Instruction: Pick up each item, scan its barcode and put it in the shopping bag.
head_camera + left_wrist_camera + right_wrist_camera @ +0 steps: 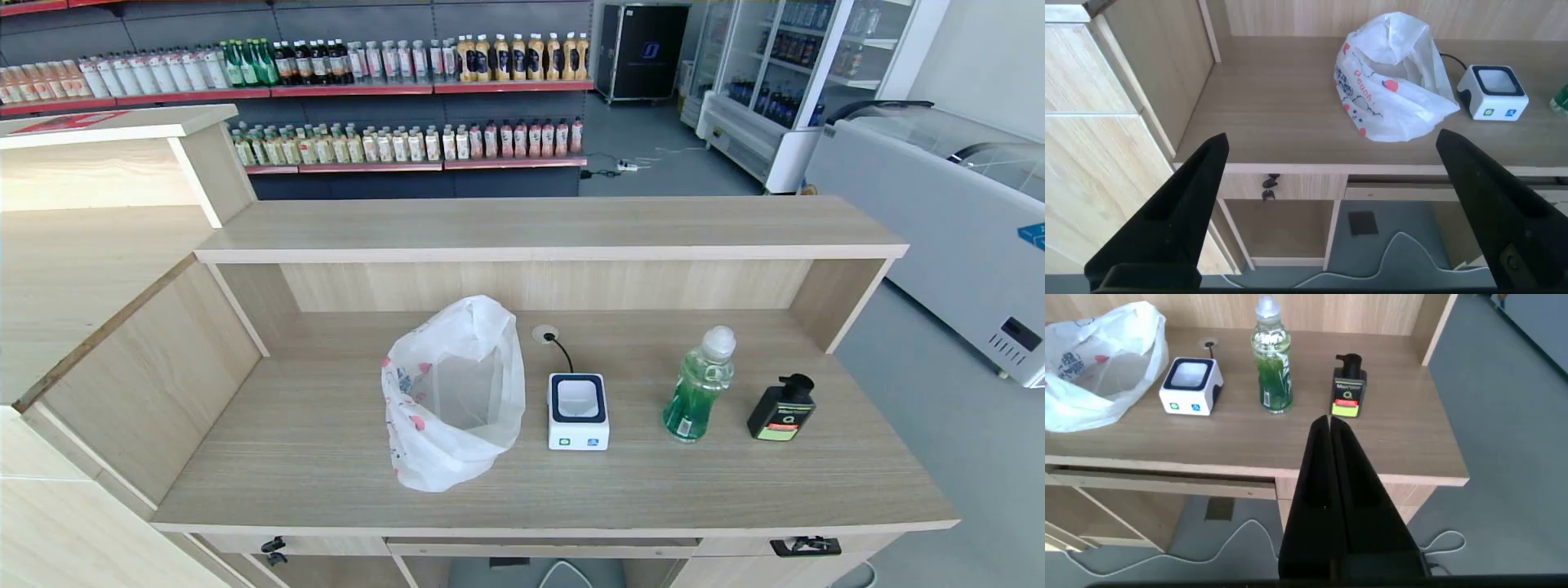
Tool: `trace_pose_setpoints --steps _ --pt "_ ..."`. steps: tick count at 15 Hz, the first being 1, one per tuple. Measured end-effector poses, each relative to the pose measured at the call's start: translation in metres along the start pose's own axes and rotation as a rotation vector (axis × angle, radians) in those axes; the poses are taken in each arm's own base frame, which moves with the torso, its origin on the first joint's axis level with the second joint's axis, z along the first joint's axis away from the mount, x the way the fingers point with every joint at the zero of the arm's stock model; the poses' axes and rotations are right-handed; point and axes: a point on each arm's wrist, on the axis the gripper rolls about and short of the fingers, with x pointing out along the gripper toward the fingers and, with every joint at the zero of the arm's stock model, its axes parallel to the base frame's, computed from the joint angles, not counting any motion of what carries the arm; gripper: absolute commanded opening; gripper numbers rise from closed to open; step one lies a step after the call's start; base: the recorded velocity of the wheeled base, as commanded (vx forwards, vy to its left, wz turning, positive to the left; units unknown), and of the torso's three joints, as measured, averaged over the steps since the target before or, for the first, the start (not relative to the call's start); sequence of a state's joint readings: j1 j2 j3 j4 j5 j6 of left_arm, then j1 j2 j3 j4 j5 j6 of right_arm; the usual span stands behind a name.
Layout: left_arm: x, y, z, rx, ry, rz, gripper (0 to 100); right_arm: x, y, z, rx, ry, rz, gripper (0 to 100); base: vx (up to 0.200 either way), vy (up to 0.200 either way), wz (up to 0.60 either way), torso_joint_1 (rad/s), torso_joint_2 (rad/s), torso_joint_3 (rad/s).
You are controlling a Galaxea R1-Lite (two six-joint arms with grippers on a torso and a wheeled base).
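Left tool (1333,145): two black fingers spread wide, empty, below the front edge of the pale wood-grain table (1290,90).
Right tool (1328,429): fingers pressed together, empty, before the same edge.
On the table, from the robot's left to right: translucent white plastic shopping bag (453,392), mouth open; white box scanner with dark window (578,411); clear bottle of green liquid (698,384); black pump bottle (782,408).
Progress, judged: nothing scanned or bagged; both bottles remain.
Unclear: barcodes; the bag's bottom, behind its folds.
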State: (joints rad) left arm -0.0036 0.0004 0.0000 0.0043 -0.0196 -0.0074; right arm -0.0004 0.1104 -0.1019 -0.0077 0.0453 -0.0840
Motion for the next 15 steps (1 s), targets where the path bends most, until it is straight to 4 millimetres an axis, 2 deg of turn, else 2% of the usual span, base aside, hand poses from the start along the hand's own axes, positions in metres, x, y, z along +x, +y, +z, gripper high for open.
trace_pose_setpoints --steps 2,4,5,6,8,10,11,13,15 --pt "0.0 0.0 0.0 0.0 0.0 0.0 100 0.014 -0.005 0.045 -0.001 0.008 -0.021 0 0.0 0.0 0.0 0.0 0.0 0.0" --pt "0.0 0.0 0.0 0.0 0.0 0.0 100 0.047 -0.01 0.081 -0.001 0.069 -0.045 0 0.0 0.0 0.0 0.0 0.0 0.0" --pt "0.0 0.0 0.0 0.0 0.0 0.0 100 0.07 -0.014 0.094 -0.004 0.114 -0.045 0 0.0 0.0 0.0 0.0 0.0 0.0" --pt "0.0 0.0 0.0 0.0 0.0 0.0 100 0.096 -0.018 0.103 -0.015 0.136 -0.043 100 0.0 0.0 0.0 0.0 0.0 0.0" --pt "0.0 0.0 0.0 0.0 0.0 0.0 100 0.149 -0.027 0.109 -0.051 0.141 -0.026 100 0.0 0.0 0.0 0.0 0.0 0.0" --pt "0.0 0.0 0.0 0.0 0.0 0.0 100 0.193 -0.039 0.095 -0.111 0.155 0.002 100 0.0 0.0 0.0 0.0 0.0 0.0" --pt "0.0 0.0 0.0 0.0 0.0 0.0 100 0.212 -0.047 0.081 -0.141 0.166 0.044 100 0.0 0.0 0.0 0.0 0.0 0.0" --pt "0.0 0.0 0.0 0.0 0.0 0.0 100 0.227 -0.06 0.04 -0.201 0.247 0.187 100 0.0 0.0 0.0 0.0 0.0 0.0" --pt "0.0 0.0 0.0 0.0 0.0 0.0 100 0.229 -0.07 0.003 -0.201 0.359 0.28 100 0.0 0.0 0.0 0.0 0.0 0.0"
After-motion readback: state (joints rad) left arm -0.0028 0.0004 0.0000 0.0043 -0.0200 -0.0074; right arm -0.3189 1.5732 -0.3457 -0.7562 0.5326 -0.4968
